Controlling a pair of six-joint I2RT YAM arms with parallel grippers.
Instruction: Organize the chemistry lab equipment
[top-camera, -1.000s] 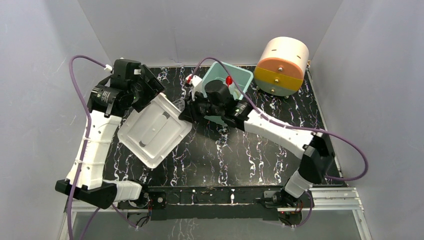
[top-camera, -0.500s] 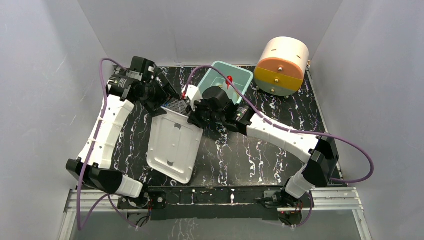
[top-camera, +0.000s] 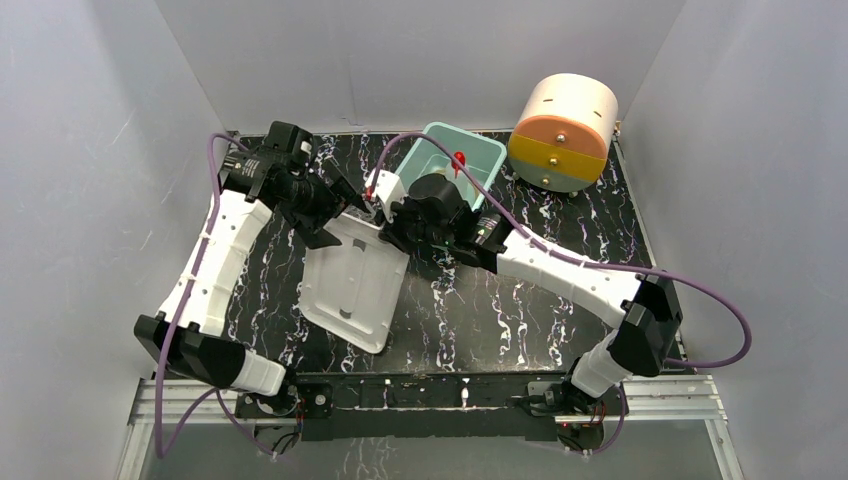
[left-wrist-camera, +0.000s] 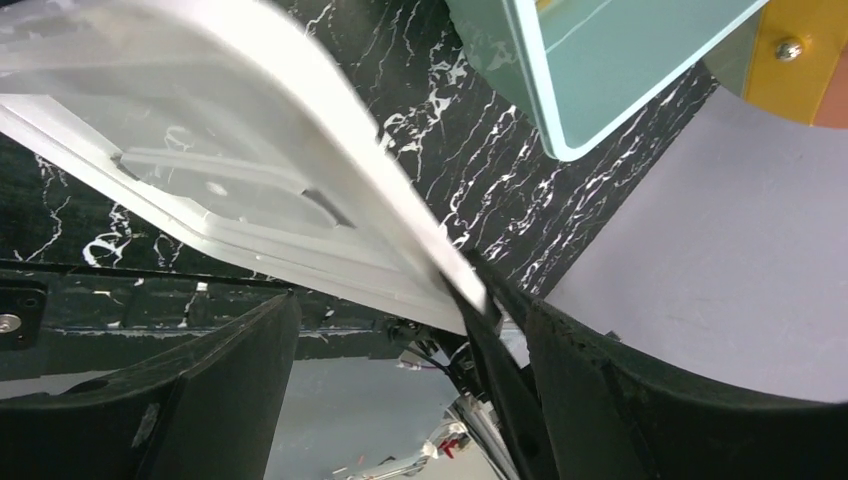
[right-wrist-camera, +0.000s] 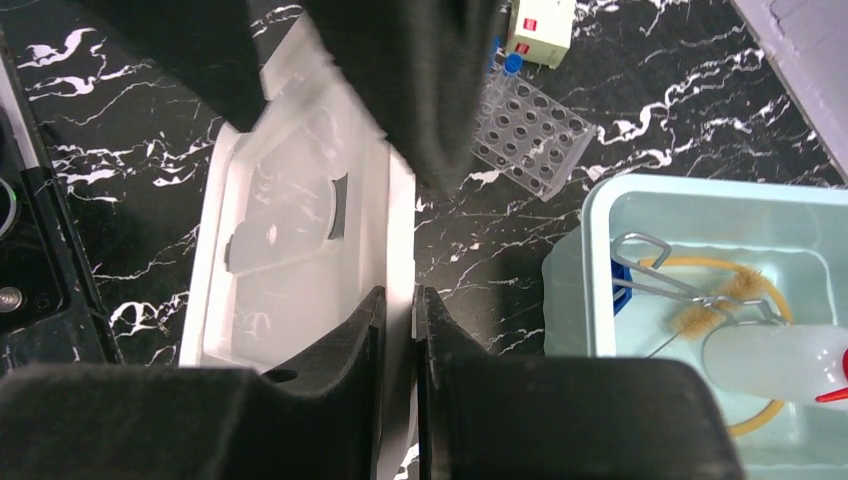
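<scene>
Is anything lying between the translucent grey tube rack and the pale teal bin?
Nothing visible: only bare black marbled tabletop separates the translucent grey tube rack from the pale teal bin.

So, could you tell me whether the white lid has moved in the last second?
Yes, the white lid shifted right, toward the teal bin.

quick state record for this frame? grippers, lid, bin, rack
left gripper: open, white lid edge between its fingers
right gripper: shut on white lid rim
teal bin: holds metal tongs, tan tubing, wash bottle
tube rack: on table beside teal bin, blue-capped tube at its corner
</scene>
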